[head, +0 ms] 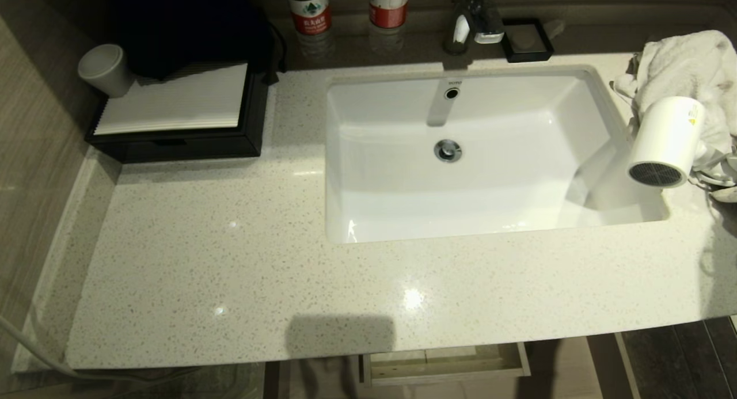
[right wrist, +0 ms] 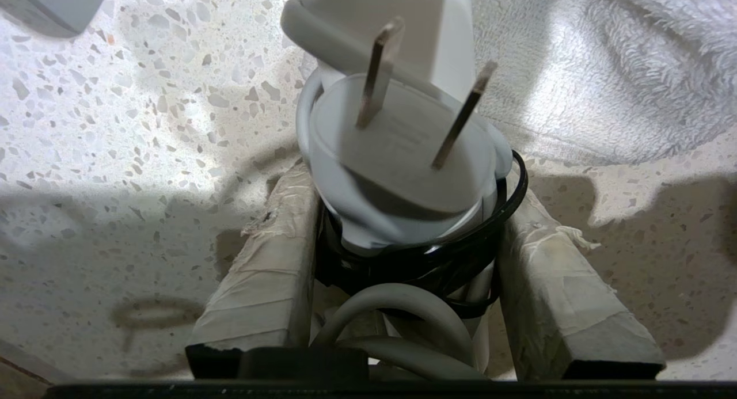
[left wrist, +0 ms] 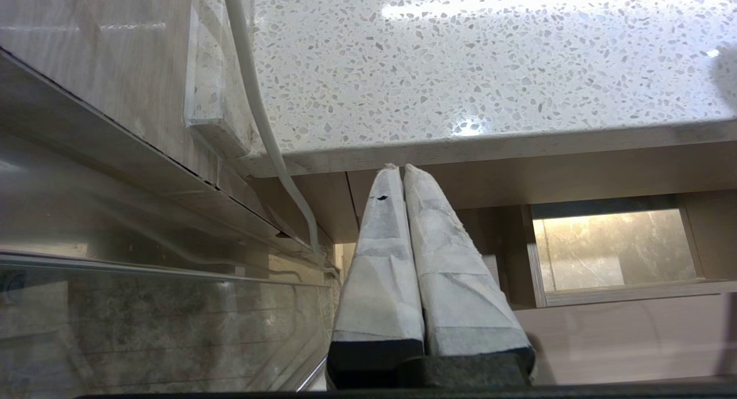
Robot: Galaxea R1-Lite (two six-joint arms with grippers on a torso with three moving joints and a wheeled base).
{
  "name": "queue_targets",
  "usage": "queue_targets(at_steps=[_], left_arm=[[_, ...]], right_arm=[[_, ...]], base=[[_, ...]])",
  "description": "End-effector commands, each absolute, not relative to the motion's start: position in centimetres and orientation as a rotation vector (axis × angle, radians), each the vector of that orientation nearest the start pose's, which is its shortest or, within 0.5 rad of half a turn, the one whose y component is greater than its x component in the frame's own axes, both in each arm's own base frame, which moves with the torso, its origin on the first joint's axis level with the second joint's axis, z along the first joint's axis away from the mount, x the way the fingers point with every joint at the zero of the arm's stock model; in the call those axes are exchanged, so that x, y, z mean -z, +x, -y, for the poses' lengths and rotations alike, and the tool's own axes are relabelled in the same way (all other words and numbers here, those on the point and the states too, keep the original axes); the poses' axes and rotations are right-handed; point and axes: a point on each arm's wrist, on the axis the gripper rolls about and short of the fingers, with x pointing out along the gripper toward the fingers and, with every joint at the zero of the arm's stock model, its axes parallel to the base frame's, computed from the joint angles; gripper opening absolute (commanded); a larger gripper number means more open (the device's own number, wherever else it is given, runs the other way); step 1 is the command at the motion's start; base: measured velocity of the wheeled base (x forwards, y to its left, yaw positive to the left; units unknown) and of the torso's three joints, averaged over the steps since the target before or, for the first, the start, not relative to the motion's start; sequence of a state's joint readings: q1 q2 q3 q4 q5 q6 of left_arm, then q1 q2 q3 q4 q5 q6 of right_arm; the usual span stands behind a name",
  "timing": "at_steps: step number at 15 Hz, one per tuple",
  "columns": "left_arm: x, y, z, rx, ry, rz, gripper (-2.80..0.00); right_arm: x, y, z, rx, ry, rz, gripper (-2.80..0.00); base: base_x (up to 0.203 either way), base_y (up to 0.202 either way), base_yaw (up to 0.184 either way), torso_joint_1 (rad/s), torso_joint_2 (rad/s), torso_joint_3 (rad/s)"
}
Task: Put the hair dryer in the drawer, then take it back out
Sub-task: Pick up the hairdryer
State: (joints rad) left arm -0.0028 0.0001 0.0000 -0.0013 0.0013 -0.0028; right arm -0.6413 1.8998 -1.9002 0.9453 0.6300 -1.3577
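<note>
Although the right gripper [right wrist: 403, 261] is out of the head view, its own wrist view shows it clamped on the hair dryer's [head: 665, 143] bundled cord and plug [right wrist: 403, 151]: the two taped fingers [right wrist: 259, 284] press the white plug body and its black tie from either side, prongs pointing up toward the camera. That view hides the handle behind the plug, and the barrel is cut off at the frame edge. From the head, the hair dryer sits at the right end of the speckled countertop [head: 230, 261], at the right rim of the white sink [head: 460, 157], just in front of a crumpled white towel [head: 691, 65] and touching it. Its short barrel runs near to far, tilted, with the round grey grille facing the near edge and slightly left; a small yellow mark shows on the barrel's far end. The cord beneath it is mostly hidden.

The drawer [head: 443, 367] shows only as a sliver below the near counter edge, pulled open; most of its inside is covered by the counter. The left gripper [left wrist: 403, 174] hangs parked below the counter's near left edge, fingers pressed together on nothing.
</note>
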Motion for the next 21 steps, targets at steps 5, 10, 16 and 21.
queue_targets(at_steps=[5,10,16,21], left_arm=[[-7.6,-2.3,0.0,0.002,-0.003,0.002,-2.80],[-7.6,-2.3,0.0,0.002,-0.003,0.001,-2.80],[-7.5,-2.3,0.0,0.002,-0.002,0.001,-2.80],[-7.5,-2.3,0.0,0.002,-0.003,0.000,-2.80]], right_arm=[[-30.5,25.3,16.8,-0.401,-0.650,-0.581,-2.80],[-33.6,22.8,13.9,-0.330,-0.550,-0.531,-2.80],[-36.4,19.1,10.4,-0.240,-0.447,-0.495,-2.80],[-37.7,15.8,7.5,-0.218,-0.378,-0.439,-2.80]], base=[[0.000,0.000,0.000,0.000,0.00,0.000],[0.000,0.000,0.000,0.000,0.00,0.000],[0.000,0.000,0.000,0.000,0.00,0.000],[0.000,0.000,0.000,0.000,0.00,0.000]])
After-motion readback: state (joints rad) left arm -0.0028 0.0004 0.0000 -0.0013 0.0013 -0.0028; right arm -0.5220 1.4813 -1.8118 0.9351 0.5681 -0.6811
